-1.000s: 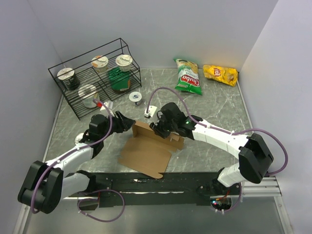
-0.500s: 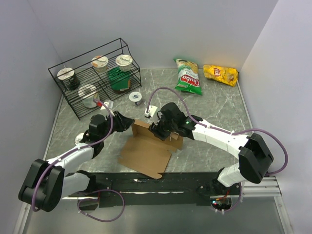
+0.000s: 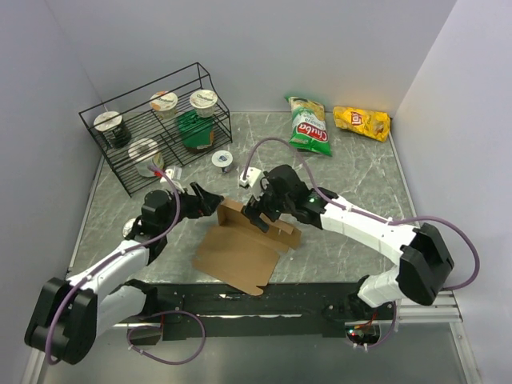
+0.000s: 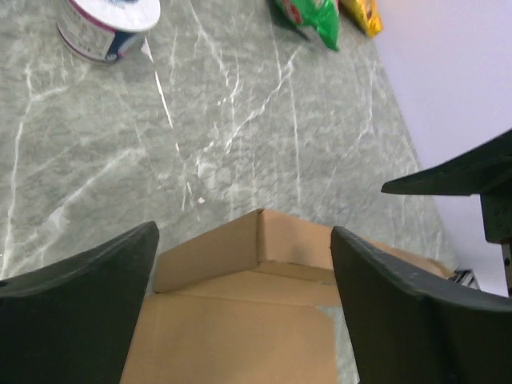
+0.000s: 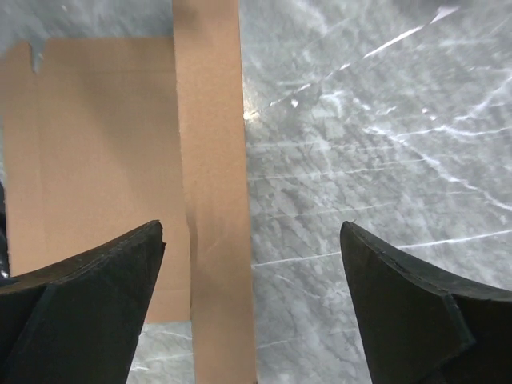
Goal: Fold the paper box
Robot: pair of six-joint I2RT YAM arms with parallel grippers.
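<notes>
Where the overhead camera takes in the whole station, the largest item is the grey-green marbled table [image 3: 360,184], smooth and veined with white.

The black wire two-tier rack [image 3: 140,90] stands at the far left. It holds four round lidded cups [image 3: 164,102] and one green packet [image 3: 194,132], all inside the wire frame.

The paper box [image 3: 236,256], a plain brown unprinted corrugated cardboard sheet, lies at the near centre of the table between the two arms. Its main panel is flat; the far edge panel is raised off the table.

The left wrist view shows the paper box [image 4: 240,320] with a creased corner standing up, a detail the overhead view also shows. The right wrist view shows the paper box [image 5: 88,160] as a flat panel with a long narrow strip along one side.

The left gripper [image 3: 210,202] sits just beside the box's far left corner. In its own camera the left gripper [image 4: 244,236] has its jaws spread wide, pinching nothing.

The right gripper [image 3: 258,210] is above the raised edge. The right gripper [image 5: 252,232] likewise has its jaws spread wide, clear of the cardboard.

The crinkled green chip bag [image 3: 308,126] and the yellow chip bag [image 3: 362,122] lie side by side at the far right.

A small round white cup [image 3: 222,159] stands alone on the table near the rack.
</notes>
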